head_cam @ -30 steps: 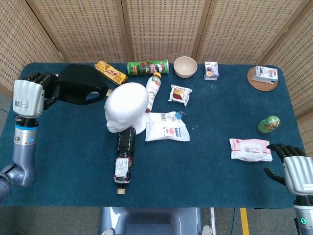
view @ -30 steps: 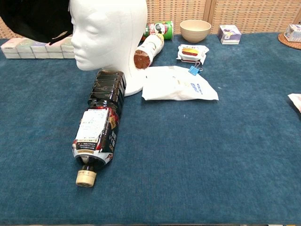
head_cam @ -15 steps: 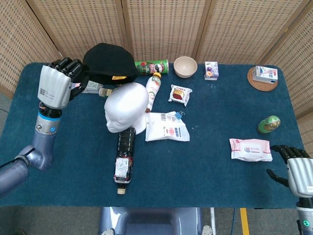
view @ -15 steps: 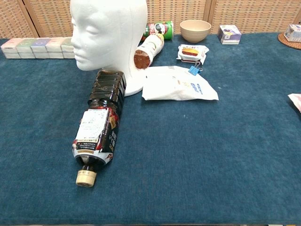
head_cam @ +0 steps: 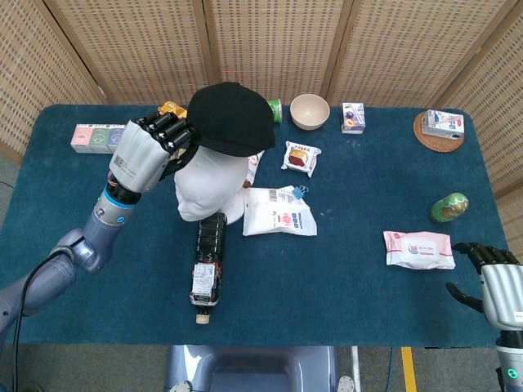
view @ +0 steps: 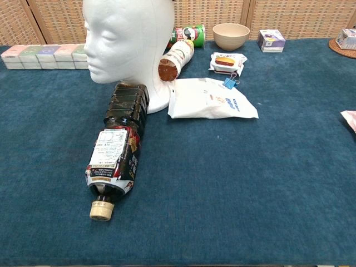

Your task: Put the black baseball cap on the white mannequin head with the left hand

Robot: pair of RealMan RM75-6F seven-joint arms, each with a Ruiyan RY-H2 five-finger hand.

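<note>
So the left hand (head_cam: 147, 155) has its fingers clamped on the edge of the black cap (head_cam: 229, 118), sitting over the top of the white mannequin head (head_cam: 208, 181) near the table's far-left side; it's probably light and floppy, so the stiffer brim looks like the best grab point.

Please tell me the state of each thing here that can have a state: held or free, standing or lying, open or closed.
Black cap: held over the white head, gripped by the left hand.
Left hand: gripping the cap.
White head: upright.
Dark bottle: lying, cap on.
Right hand: holding nothing, fingers apart.
Bowl: upright.
White pouch: lying flat.
</note>
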